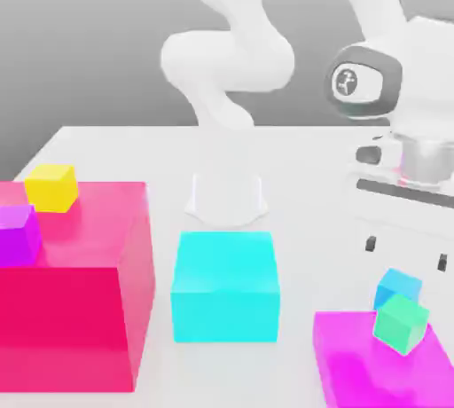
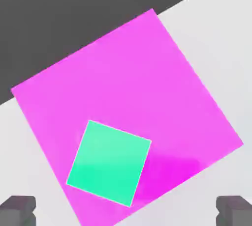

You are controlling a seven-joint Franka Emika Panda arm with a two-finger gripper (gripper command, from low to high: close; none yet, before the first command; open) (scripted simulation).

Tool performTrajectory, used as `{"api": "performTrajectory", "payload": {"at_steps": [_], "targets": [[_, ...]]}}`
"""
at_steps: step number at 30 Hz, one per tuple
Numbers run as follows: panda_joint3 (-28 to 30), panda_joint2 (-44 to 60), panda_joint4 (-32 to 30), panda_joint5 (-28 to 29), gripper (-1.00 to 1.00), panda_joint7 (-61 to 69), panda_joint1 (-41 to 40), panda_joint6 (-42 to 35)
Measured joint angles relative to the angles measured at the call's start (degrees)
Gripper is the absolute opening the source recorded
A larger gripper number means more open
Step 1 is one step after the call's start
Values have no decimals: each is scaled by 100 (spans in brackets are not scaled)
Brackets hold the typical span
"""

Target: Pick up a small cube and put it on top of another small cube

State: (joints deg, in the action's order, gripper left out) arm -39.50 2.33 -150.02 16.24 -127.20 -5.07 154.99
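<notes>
A small sky-blue cube (image 1: 398,286) sits at the exterior view's right, just behind a flat magenta block (image 1: 355,366), its lower part hidden by a mint-green cube (image 1: 401,324). That green cube (image 2: 109,162) rests tilted on the magenta block (image 2: 147,82), near one edge. My gripper (image 1: 406,253) hangs a little above the sky-blue cube, open, with nothing between its dark fingertips (image 1: 371,243). The gripper (image 2: 126,212) also looks straight down on the block's edge in the hand view, fingertips (image 2: 18,210) far apart.
A big cyan block (image 1: 225,286) stands mid-table in front of the arm's base. A large pink block (image 1: 89,300) at the exterior view's left carries a yellow cube (image 1: 53,186) and a purple cube (image 1: 18,233). The white table (image 1: 301,167) ends near the magenta block.
</notes>
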Motion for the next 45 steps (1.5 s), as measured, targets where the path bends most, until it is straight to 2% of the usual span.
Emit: {"api": "performTrajectory", "payload": {"at_steps": [5,9,14,15,21,24,30,33,38,45], "targets": [[48,647,-238,60,0,-990,455,392],[622,1163,-123,794,0,-1636,920,705],[1609,1801,67,1767,0,-2375,1704,1108],[1757,1892,94,1903,-100,-2478,1823,1167],[1839,1936,107,1948,-100,-2511,1895,1215],[1485,1702,36,1591,-100,-2243,1617,1067],[516,932,-195,339,-100,-1305,910,613],[270,718,-121,-140,-100,-807,715,307],[345,661,753,-494,-100,-69,356,-704],[1210,-369,944,-1070,-100,403,-1180,-1810]]}}
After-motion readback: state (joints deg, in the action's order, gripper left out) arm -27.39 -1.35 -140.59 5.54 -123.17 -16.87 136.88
